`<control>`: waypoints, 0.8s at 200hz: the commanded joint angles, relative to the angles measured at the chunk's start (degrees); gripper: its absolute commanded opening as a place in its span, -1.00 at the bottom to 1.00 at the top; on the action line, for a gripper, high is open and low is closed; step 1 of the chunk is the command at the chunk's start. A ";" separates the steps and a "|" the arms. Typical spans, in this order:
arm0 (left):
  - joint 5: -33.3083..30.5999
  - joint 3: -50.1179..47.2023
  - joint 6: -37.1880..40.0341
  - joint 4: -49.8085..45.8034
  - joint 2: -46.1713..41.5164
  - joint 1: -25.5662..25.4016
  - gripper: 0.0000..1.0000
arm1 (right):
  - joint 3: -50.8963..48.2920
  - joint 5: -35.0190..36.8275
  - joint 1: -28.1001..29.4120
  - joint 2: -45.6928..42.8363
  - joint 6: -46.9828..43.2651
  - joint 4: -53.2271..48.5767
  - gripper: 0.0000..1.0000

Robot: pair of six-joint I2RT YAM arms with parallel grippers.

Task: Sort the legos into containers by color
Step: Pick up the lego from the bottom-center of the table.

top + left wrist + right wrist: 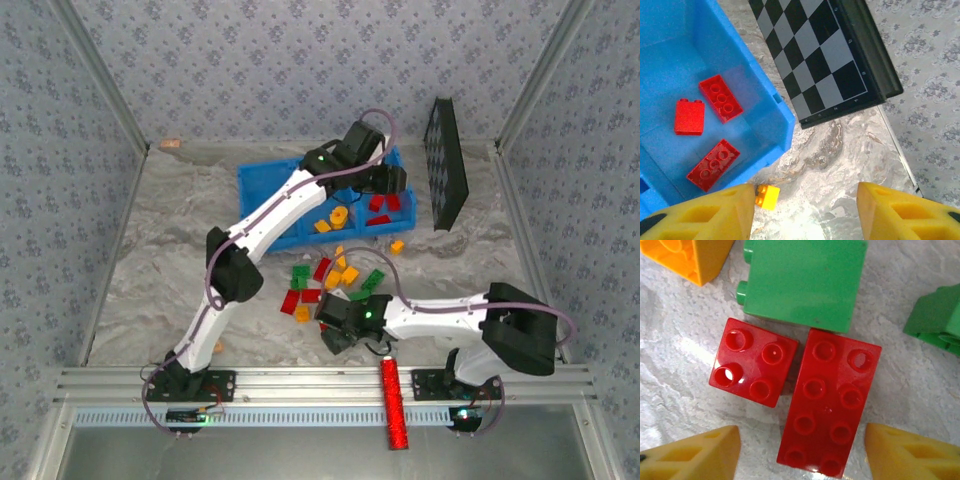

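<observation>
Right wrist view: the right hand hangs released over the worktop. Its two yellow fingers stand apart, with a clear gap on either side of a red two-by-four brick. That brick lies flat, studs up, its near end between the fingers and its length running away from the hand. A red two-by-two brick sits just beside one long flank, farther out from the hand. A green brick butts against the far ends of both.

I judge the long brick light, rigid and glossy, so it is likely to slip or twist under a skewed pinch. Its smooth long sides near this end are the place to take it, since the finger on the square brick's side has bare worktop there.

In the left wrist view the left hand is likewise released and empty. The blue tray is ahead and to one side, with three red bricks in its nearest compartment. A small orange brick lies on the worktop just beside one finger.
</observation>
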 commanded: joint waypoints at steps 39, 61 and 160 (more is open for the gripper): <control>-1.29 -15.05 3.43 1.41 -16.51 0.56 0.14 | 1.59 -0.15 -0.14 3.56 -0.11 -1.65 -0.15; -5.47 -24.32 4.75 1.04 -23.91 0.89 0.15 | 0.03 -0.98 -0.32 1.15 0.42 -2.36 -0.27; -17.81 -75.23 -10.68 0.29 -58.41 -1.02 0.17 | -1.63 -7.73 -25.15 -27.34 -6.53 -17.68 -0.35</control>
